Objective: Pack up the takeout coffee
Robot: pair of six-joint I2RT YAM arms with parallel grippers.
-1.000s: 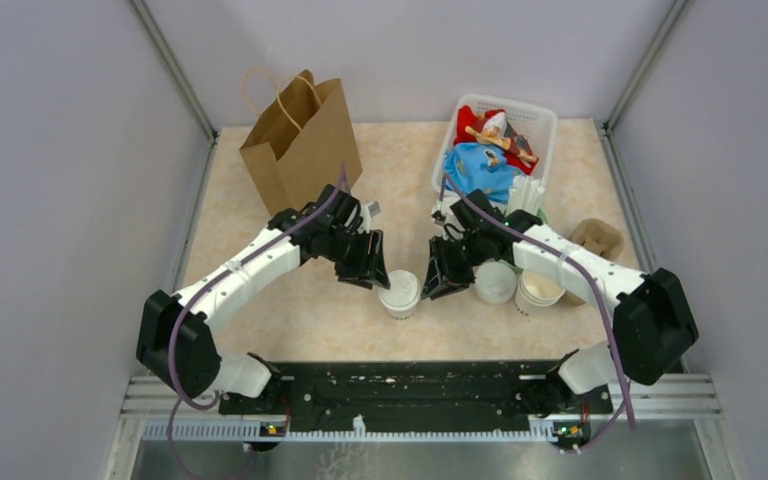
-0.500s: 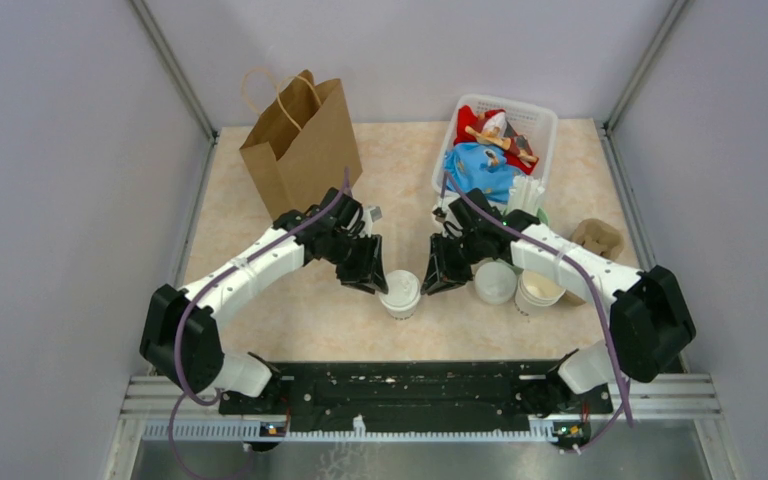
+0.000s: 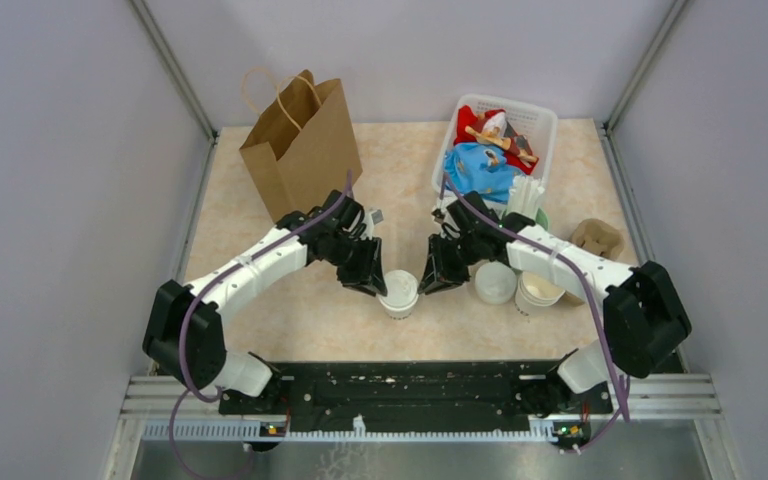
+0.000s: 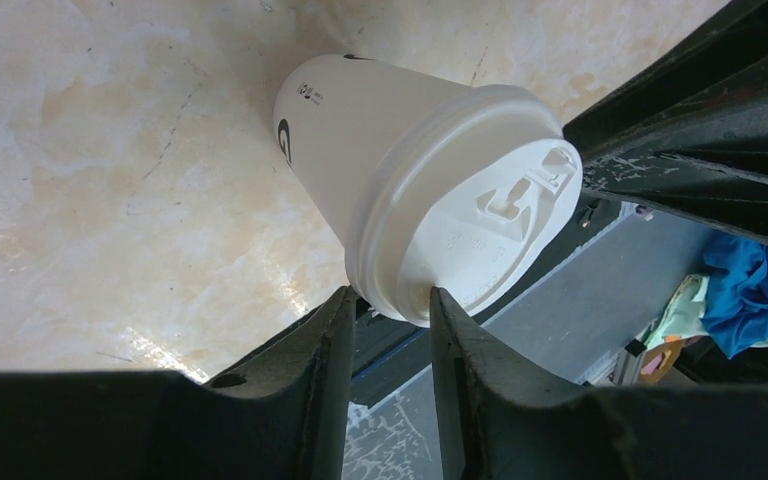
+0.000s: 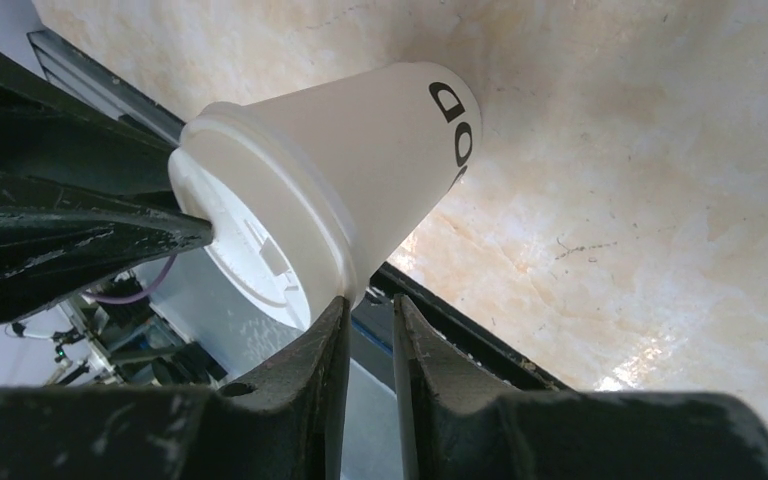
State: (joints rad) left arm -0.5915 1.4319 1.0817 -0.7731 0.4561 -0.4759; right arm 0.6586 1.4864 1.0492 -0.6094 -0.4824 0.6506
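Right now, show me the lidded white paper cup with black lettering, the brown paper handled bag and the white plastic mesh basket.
Lidded white paper cup (image 3: pixel 398 289): top view, on its lid.
Brown paper bag (image 3: pixel 305 150): top view, front panel.
White plastic basket (image 3: pixel 535 113): top view, far wall.

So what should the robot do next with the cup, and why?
Probably close the left fingers on the edge of the lid. The takeout coffee stands on the table, lidded, its rim sitting in the gap between those fingers, and the paper bag stands farther back, so a firm hold likely comes before lifting.
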